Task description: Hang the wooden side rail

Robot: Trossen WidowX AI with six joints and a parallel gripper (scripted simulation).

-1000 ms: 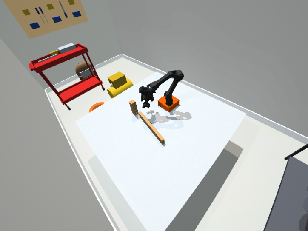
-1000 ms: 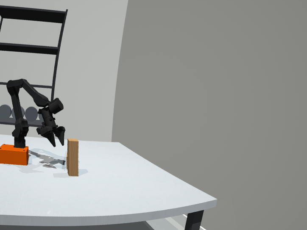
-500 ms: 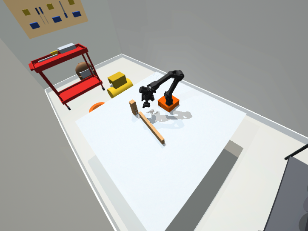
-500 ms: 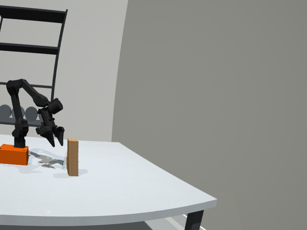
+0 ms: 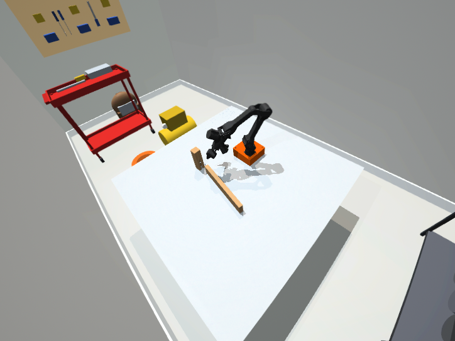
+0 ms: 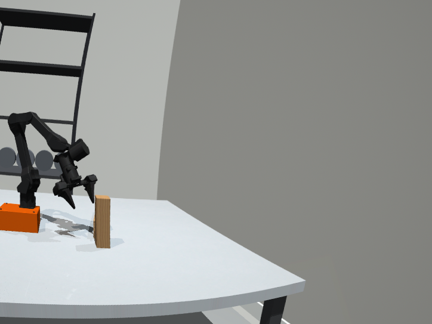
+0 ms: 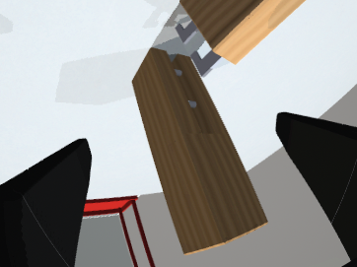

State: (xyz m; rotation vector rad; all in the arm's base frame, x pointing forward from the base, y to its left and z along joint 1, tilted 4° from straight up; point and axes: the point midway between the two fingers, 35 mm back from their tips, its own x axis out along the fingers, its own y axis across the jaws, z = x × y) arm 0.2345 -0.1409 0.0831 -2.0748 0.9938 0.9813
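The wooden post (image 5: 197, 159) (image 6: 102, 222) (image 7: 217, 188) stands upright on the table. In the wrist view its slot shows two bare pins, one pin (image 7: 178, 72) nearer the table and one pin (image 7: 192, 103) farther up. The wooden rail (image 5: 224, 189) (image 7: 237, 6) lies along the table, its hooked end close to the post. Two grey steel hooks, one hook (image 7: 186, 33) and another hook (image 7: 208, 64), stick out from that end, outside the slot and off the pins. My gripper (image 5: 217, 153) (image 6: 83, 204) (image 7: 186, 135) is open and empty, above the table on the arm-base side of the post.
The arm's orange base (image 5: 248, 152) (image 6: 18, 219) stands on the white table (image 5: 273, 219) (image 6: 198, 262). A red cart (image 5: 87, 86) (image 7: 106, 206), a yellow machine (image 5: 176, 124) and an orange ring (image 5: 141, 157) are beyond the table's edge. A dark shelf (image 6: 43, 20) stands behind.
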